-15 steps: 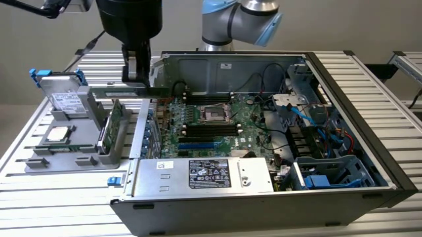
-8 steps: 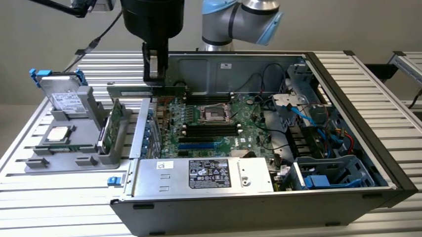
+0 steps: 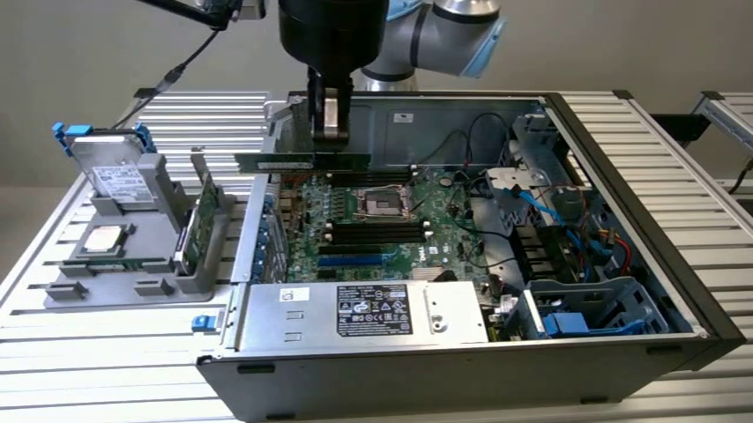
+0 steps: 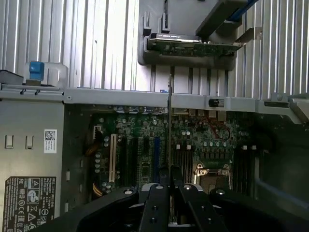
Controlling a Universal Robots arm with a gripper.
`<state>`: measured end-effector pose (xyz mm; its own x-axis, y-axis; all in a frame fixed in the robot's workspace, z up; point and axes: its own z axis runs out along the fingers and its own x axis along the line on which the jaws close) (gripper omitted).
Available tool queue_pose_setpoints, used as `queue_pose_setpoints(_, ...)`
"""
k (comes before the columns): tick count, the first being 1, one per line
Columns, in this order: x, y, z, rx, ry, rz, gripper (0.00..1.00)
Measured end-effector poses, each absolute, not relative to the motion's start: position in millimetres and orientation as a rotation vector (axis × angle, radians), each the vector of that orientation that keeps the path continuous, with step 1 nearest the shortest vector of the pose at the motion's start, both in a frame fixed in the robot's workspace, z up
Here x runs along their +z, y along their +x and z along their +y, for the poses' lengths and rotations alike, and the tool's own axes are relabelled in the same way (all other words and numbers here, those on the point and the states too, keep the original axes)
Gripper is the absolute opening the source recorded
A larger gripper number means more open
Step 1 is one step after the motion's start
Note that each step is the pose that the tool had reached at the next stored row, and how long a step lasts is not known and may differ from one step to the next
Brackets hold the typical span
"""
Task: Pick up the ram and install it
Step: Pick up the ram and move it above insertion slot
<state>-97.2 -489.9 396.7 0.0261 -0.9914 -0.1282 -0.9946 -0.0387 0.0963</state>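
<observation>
The end effector (image 3: 331, 137) is pinching the ram (image 3: 277, 162) nearer to one end. The ram hangs level in the air over the back part of the big green board (image 3: 400, 207) inside the open computer (image 3: 471, 383). If the ram comes down crooked, or lands beside the long black slots (image 3: 374, 231), it could jam, bend or scratch the board, and it might slip because only a thin edge is pinched.
</observation>
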Motion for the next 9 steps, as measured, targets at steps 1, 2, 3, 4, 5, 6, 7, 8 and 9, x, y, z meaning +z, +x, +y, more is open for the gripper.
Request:
queue_pose_setpoints(1, 397, -93, -490, 0.249, -2.236, 2.164, 0.13)
queue_pose_setpoints(2, 397, -88, -490, 0.249, -2.236, 2.164, 0.13)
queue_pose_setpoints(3, 397, -84, -490, 0.249, -2.236, 2.164, 0.13)
queue_pose_setpoints(4, 397, -79, -490, 0.250, -2.236, 2.164, 0.13)
queue_pose_setpoints(5, 397, -75, -490, 0.250, -2.236, 2.164, 0.13)
queue_pose_setpoints(6, 397, -70, -490, 0.250, -2.236, 2.164, 0.13)
queue_pose_setpoints(7, 397, -65, -490, 0.250, -2.236, 2.164, 0.13)
queue_pose_setpoints(8, 397, -61, -490, 0.250, -2.236, 2.165, 0.13)
queue_pose_setpoints(9, 397, -56, -490, 0.251, -2.236, 2.165, 0.13)
